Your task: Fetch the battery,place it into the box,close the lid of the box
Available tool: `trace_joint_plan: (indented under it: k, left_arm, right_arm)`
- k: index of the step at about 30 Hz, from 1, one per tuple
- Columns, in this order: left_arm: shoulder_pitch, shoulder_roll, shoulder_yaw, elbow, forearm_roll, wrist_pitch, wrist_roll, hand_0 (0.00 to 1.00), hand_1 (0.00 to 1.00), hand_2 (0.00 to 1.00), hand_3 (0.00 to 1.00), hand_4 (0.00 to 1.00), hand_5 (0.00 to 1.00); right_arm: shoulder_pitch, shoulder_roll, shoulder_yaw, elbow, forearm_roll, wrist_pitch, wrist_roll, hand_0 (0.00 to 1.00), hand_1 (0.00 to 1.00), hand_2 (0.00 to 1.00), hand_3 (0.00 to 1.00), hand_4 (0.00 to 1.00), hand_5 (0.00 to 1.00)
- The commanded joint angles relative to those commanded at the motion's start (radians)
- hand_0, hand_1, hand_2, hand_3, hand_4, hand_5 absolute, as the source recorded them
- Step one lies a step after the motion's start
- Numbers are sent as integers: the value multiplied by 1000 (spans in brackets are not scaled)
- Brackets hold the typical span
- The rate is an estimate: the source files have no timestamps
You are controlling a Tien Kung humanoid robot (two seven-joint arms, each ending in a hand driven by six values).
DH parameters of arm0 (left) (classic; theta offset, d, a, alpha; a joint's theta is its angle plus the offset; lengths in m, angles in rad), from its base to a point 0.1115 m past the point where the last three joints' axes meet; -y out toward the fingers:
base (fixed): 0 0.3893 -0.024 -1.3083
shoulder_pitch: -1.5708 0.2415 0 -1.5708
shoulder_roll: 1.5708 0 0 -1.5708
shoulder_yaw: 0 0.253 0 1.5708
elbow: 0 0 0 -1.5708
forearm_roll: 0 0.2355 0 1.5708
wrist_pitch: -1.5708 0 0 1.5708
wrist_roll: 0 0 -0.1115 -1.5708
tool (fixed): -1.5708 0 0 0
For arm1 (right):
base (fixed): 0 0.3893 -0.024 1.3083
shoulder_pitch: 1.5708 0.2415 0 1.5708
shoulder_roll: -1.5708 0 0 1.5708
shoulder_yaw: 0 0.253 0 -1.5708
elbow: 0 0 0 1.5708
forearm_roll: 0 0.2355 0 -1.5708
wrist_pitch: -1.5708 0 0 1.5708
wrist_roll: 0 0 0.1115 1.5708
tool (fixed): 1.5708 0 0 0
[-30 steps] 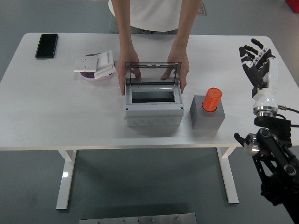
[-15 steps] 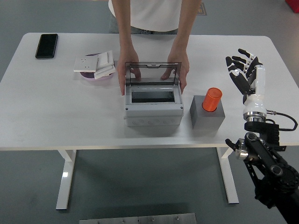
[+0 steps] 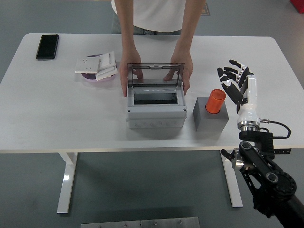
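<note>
Honestly nothing's done yet: the orange battery sits upright in its grey holder, the right hand is spread wide and empty beside it, and a person's hands steady the box, lid up.

orange battery, grey box, black phone

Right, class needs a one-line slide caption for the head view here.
Right hand, fingers spread, nears the orange battery on its grey block while a person's hands steady the open-lidded box.
</note>
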Motion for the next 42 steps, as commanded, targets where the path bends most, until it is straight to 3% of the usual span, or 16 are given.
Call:
trace_joint_plan:
  k: [28,29,34,35,40,41,42]
  left_arm:
    - [0,-4,-8,-1,25,-7,9,639,738,589,530,422,2]
    - [0,-5,-7,-1,26,-7,9,640,738,589,530,422,2]
    - [0,-6,-4,0,27,-9,7,640,738,589,530,422,2]
    - [0,-7,-4,0,28,-9,7,640,739,589,529,422,2]
    - [-1,-6,-6,0,33,-10,9,640,739,589,529,422,2]
    - [-1,-5,-7,0,35,-10,10,640,739,588,529,419,2]
    - [-1,-5,-8,0,36,-10,10,640,739,588,529,419,2]
  right_arm:
    - [7,-1,-56,-84,-44,28,-40,756,675,655,734,856,330]
    - [8,-1,-60,-85,-46,27,-41,775,734,716,798,855,313]
    - [7,0,-67,-93,-53,23,-42,775,734,716,798,855,313]
    - [7,0,-69,-96,-54,22,-42,752,741,723,800,859,252]
    - [5,1,-82,-112,-50,1,-30,752,741,723,800,859,252]
    - [5,2,-87,-114,-48,-4,-27,744,765,739,815,825,74]
    - [5,2,-91,-116,-47,-7,-26,744,765,739,815,825,74]
